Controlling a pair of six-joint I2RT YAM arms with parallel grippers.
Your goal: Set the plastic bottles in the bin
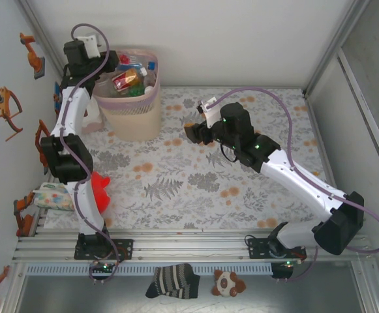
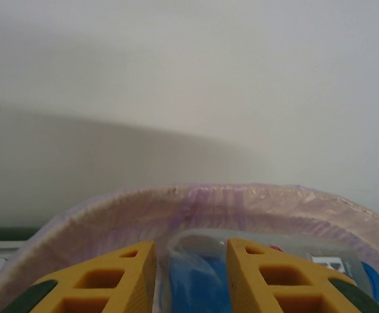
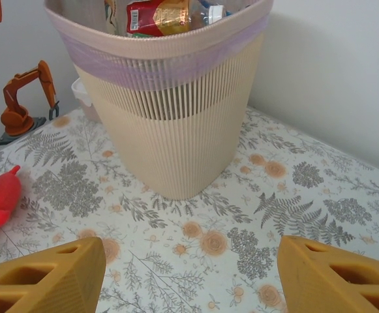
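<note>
Moving carelessly could send a bottle (image 2: 196, 282) off the heap: your left tool (image 2: 190, 244) hangs empty just above the bin (image 1: 135, 119), which stands at the far left corner of the desk (image 1: 241, 189). The bottles inside (image 1: 127, 79) are piled up to the rim, so one may roll out over the pink liner (image 2: 241, 195). Your right tool (image 3: 190, 240) hangs spread and empty near the bin.

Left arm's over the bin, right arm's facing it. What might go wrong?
The plastic bottles are piled near the rim of the bin, so one might roll out. The left gripper sits low over that rim; its fingers may snag the pink bag. The right gripper, open, faces the bin and might nudge it.
</note>
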